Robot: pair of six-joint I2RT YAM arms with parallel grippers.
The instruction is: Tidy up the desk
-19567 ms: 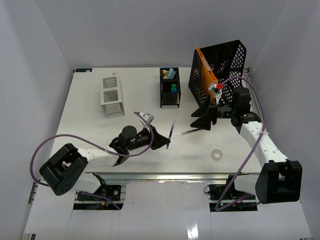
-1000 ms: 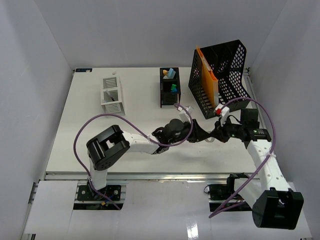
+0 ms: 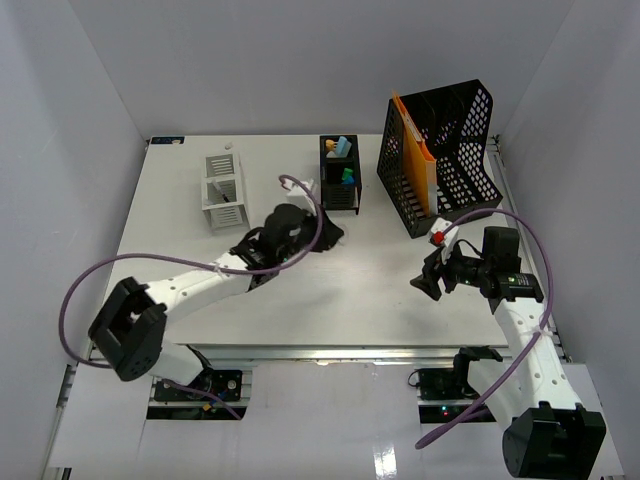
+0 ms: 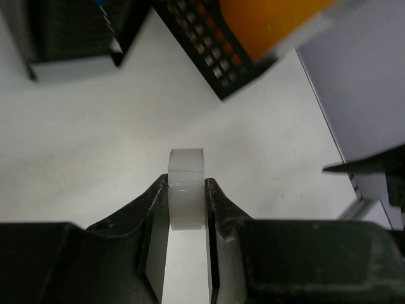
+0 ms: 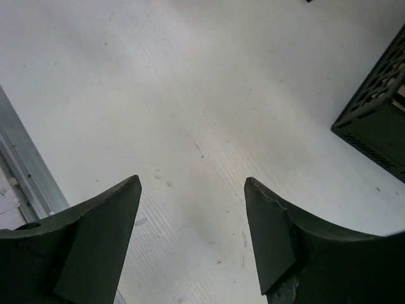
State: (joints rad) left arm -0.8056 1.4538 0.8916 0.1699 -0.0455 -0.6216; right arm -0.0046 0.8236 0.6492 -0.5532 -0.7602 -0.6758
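Observation:
The desk is a white tabletop with a metal rail along its near edge. My left gripper hovers just in front of the small black organizer. In the left wrist view the left gripper is shut on a translucent white tape roll, held on edge above the desk. The roll is hidden in the top view. My right gripper is open and empty over the right front of the desk. The right wrist view shows the right gripper with wide jaws above bare desk.
A white mesh pen holder stands at the back left. A black mesh file rack with an orange folder stands at the back right; its corner shows in the right wrist view. The organizer and rack lie ahead of the left gripper.
My left gripper has swung from the centre right, beside the right gripper, back left toward the organizer. The right gripper has drawn back toward the near right. The tape roll no longer lies on the desk.

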